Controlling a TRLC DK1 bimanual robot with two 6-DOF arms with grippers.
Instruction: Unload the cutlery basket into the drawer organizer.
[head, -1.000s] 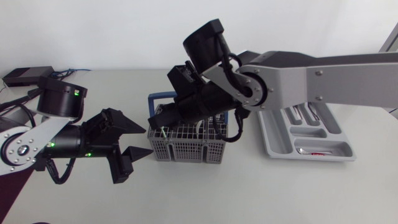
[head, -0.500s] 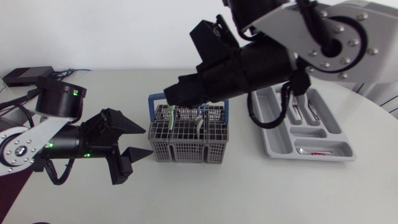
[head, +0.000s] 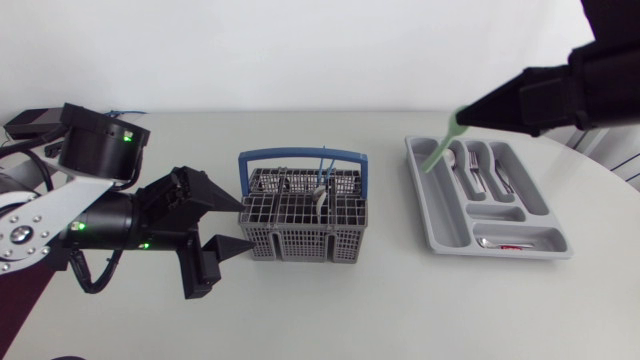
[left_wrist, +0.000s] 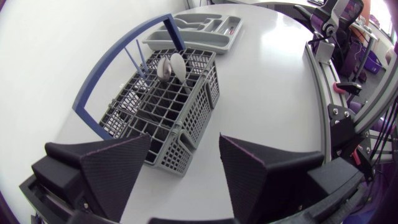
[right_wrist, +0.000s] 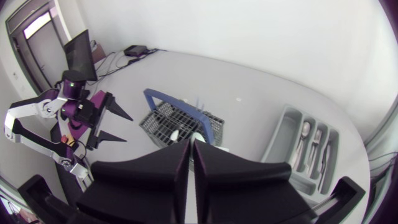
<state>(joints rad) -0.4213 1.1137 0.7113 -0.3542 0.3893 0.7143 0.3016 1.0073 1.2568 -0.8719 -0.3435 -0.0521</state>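
Right gripper (head: 463, 114): swung from cutlery basket (head: 300, 240) to above drawer organizer (head: 445, 218), clamped on green utensil (head: 438, 152). Left gripper (head: 244, 226): spread, beside basket. Filed: some cutlery (head: 480, 178). Outstanding, I judge: this utensil, basket's spoons (head: 319, 200).

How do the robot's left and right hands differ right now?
The left hand is open and empty; the right hand is shut on a green utensil. The left hand sits low at the basket end; the right hand is raised, near the organizer. Both are matte black wedges.
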